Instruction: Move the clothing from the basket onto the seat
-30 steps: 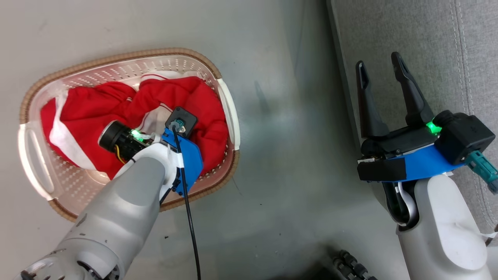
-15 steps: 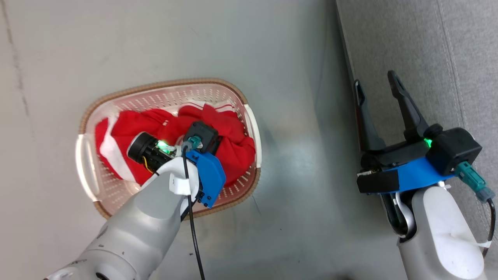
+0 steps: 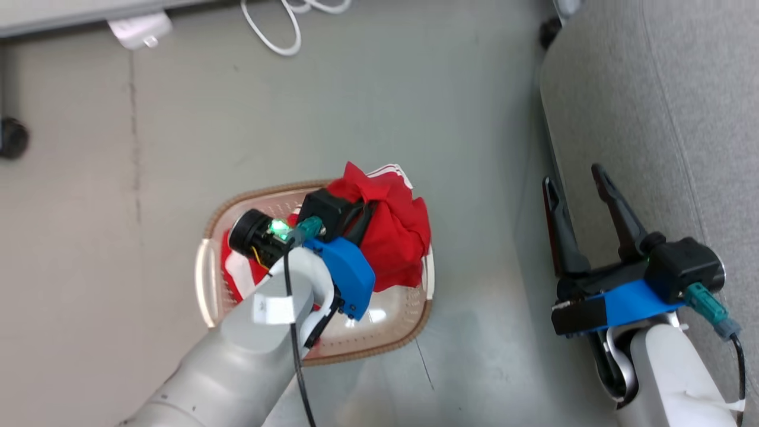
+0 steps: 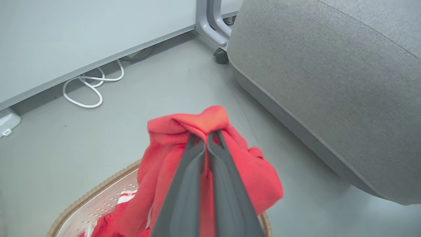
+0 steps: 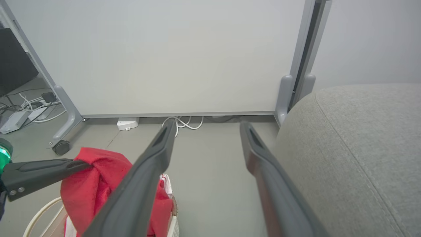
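Left gripper [image 4: 207,133], clamped on a soft red fabric garment [image 4: 260,184], has hoisted it up from the cream perforated basket [image 3: 367,350] toward the grey woven seat [image 3: 652,118]; right gripper [image 3: 572,176] gapes empty.

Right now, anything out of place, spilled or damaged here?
Nothing spilled or damaged. The left gripper is shut on the red garment, which hangs bunched above the basket, as the task calls for. The only untidy things are a loose white cable looped on the floor by the partition and a tangle of cables and power strips at the far left.
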